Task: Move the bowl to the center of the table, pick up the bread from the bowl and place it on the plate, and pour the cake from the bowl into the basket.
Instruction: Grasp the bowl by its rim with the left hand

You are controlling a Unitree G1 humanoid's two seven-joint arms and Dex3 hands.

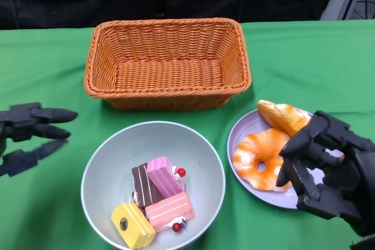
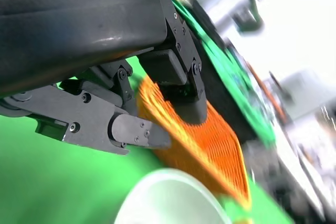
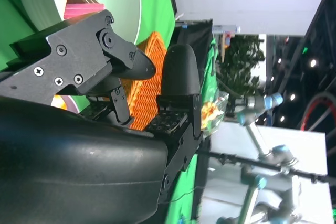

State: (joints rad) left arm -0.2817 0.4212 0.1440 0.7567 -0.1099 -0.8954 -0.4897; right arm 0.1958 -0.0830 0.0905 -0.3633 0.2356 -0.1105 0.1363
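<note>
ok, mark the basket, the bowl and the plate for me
basket (image 1: pixel 167 30): head view, far wicker rim.
bowl (image 1: pixel 111 150): head view, bare inner wall, left side.
plate (image 1: pixel 243 124): head view, bare rim nearest the bowl.

Basket (image 1: pixel 167 62) set on surface (image 1: pixel 47 74), taken as landmark. Bowl (image 1: pixel 117 150) placed before basket, cake pieces (image 1: pixel 155 200) held inside. Plate (image 1: pixel 243 130) located before basket and to right, just beside bowl, bread (image 1: pixel 263 156) laid on it.
</note>
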